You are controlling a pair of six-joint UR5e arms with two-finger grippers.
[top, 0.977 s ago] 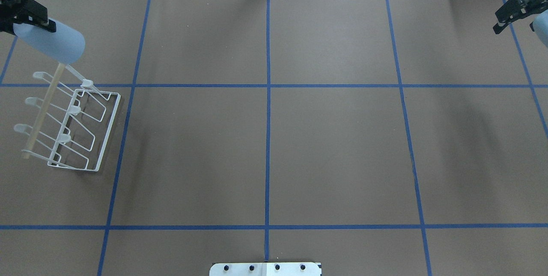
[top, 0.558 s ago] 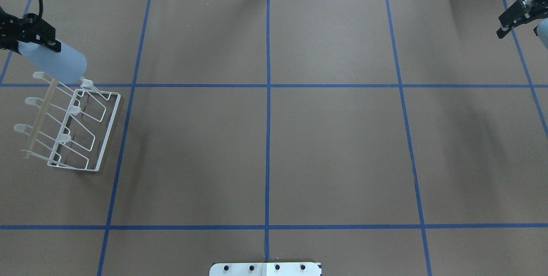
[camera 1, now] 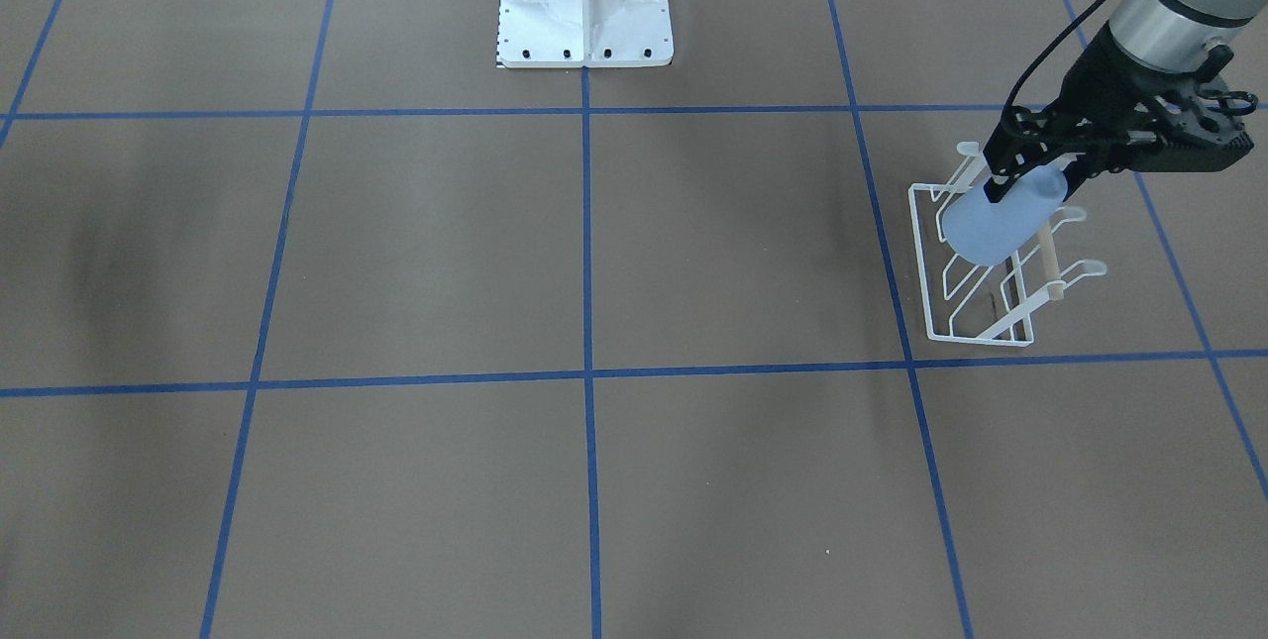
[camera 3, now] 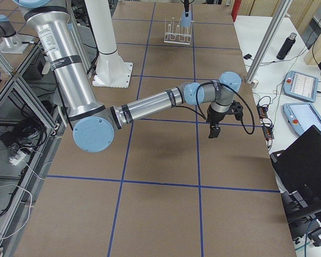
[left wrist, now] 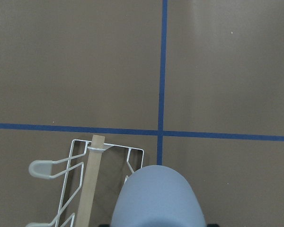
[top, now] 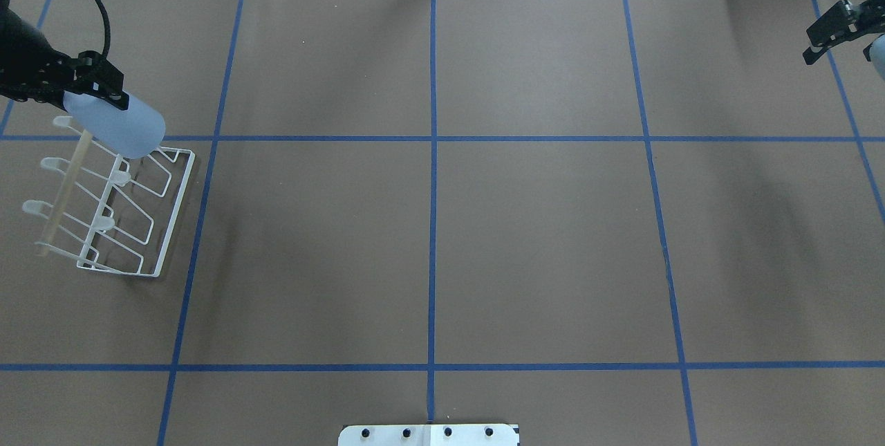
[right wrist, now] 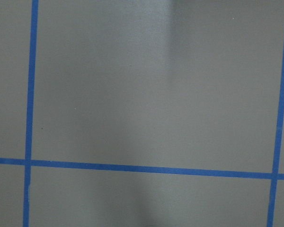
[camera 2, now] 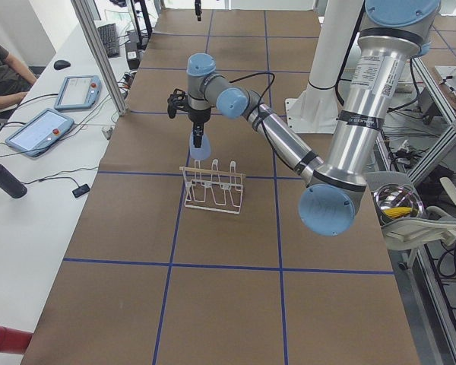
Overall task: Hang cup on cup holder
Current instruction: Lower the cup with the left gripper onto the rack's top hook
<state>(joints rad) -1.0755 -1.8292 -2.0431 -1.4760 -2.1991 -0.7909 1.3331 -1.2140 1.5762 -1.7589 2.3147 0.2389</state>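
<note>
Brown paper covers the table (top: pixel 484 238), marked into squares w/ blue tape lines (top: pixel 432 225). The robot's white pedestal (camera 1: pixel 584 15) is seen at the robot-side edge, centre. The cup holder (top: pixel 176 211) is stood on the table on the robot's left side, upright on its rectangular wire base, w/ the wooden rod (top: pixel 64 190) along the top and rounded prongs (top: pixel 50 164) sticking out to either side.

The cup (top: pixel 117 129) is held off the table by the left gripper (top: pixel 93 97), which is clamped on the narrow closed end, fingers pressed on opposite sides. The cup hangs nearly straight down, wide rim lowest. It is positioned over the holder's end farthest from the robot (overhead + left-side views agree). Its rim overlaps the wire on the rod's table-centre side, where two prongs are seen vs. three on the other side. Whether a prong is inside the cup, or the rim is touching wire, can't be told. In the left wrist view the cup's closed end fills bottom centre, rod & base corner just beside it.

The right gripper (top: pixel 826 34) is held above the table's right side, well apart from the holder. Its opening can't be judged, as it is too small & edge-on. Only paper & tape are shown in the R wrist view.
</note>
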